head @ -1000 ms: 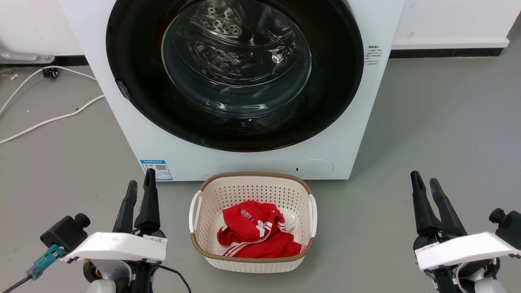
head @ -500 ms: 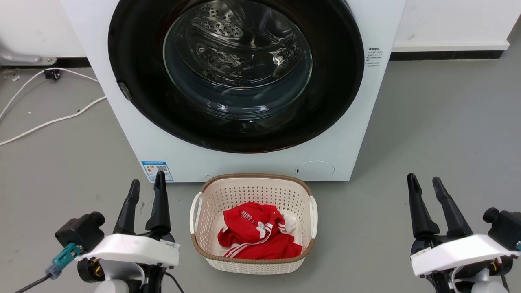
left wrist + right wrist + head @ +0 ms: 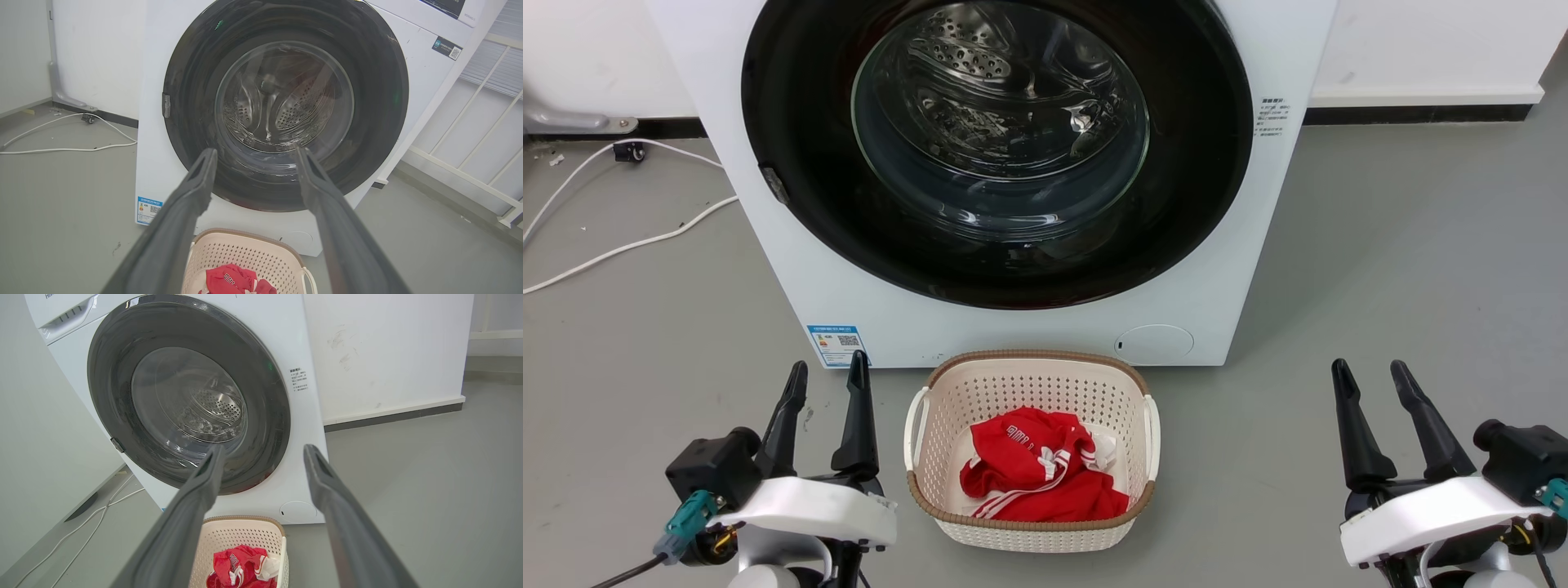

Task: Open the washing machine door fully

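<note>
Grey floor (image 3: 1405,245), white washing machine (image 3: 792,286), washing machine door (image 3: 792,106) closed.
Before the machine, left gripper (image 3: 828,363) and right gripper (image 3: 1368,365): fingers parted, empty.

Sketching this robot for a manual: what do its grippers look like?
Left gripper and right gripper each have two long, tapered dark fingers on a white housing, with a black camera module beside it. A teal connector with a dark cable plugs in on the left.
</note>
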Robot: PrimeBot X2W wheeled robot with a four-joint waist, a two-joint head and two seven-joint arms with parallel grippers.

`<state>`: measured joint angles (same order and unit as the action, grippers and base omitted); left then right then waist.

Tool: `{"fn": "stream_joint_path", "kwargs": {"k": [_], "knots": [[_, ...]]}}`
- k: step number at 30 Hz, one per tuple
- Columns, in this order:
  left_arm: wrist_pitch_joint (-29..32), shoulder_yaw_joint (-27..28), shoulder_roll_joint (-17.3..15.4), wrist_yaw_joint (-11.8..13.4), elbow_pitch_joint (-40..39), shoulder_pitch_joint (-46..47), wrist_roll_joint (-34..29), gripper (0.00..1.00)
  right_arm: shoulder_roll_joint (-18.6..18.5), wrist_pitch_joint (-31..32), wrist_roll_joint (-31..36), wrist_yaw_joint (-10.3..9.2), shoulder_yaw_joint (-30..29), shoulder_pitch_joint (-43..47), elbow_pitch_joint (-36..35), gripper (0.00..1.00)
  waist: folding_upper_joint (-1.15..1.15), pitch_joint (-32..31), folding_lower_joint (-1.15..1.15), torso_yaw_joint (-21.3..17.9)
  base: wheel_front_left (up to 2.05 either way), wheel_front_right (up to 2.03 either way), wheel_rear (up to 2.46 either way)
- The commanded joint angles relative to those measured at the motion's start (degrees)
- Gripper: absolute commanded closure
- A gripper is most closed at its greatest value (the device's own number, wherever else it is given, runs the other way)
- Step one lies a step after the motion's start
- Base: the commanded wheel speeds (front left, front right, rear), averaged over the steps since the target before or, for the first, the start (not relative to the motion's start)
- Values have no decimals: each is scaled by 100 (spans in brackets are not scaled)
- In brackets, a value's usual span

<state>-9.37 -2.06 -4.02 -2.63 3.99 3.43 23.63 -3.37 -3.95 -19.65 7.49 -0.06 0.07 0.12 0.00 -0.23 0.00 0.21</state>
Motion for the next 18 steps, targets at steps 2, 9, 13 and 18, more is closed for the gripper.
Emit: {"fn": "stream_joint_path", "kwargs": {"k": [2,9,13,18], "knots": [[-67,-50,-56,43,-34,-23,-223,0,12,15,189,0,-10,22,-81,0,0,0,0,-2,0,0,0],[-159,-161,-119,114,19,-22,-614,0,20,55,545,0,-18,57,-103,0,0,-4,0,1,0,0,0],[-211,-218,-149,161,36,-22,-823,0,25,64,746,0,-24,72,-132,0,0,-8,0,-3,0,0,0],[-268,-274,-167,209,62,-15,-1049,0,31,73,957,0,-22,101,-166,0,0,-8,0,-3,0,0,0]]}}
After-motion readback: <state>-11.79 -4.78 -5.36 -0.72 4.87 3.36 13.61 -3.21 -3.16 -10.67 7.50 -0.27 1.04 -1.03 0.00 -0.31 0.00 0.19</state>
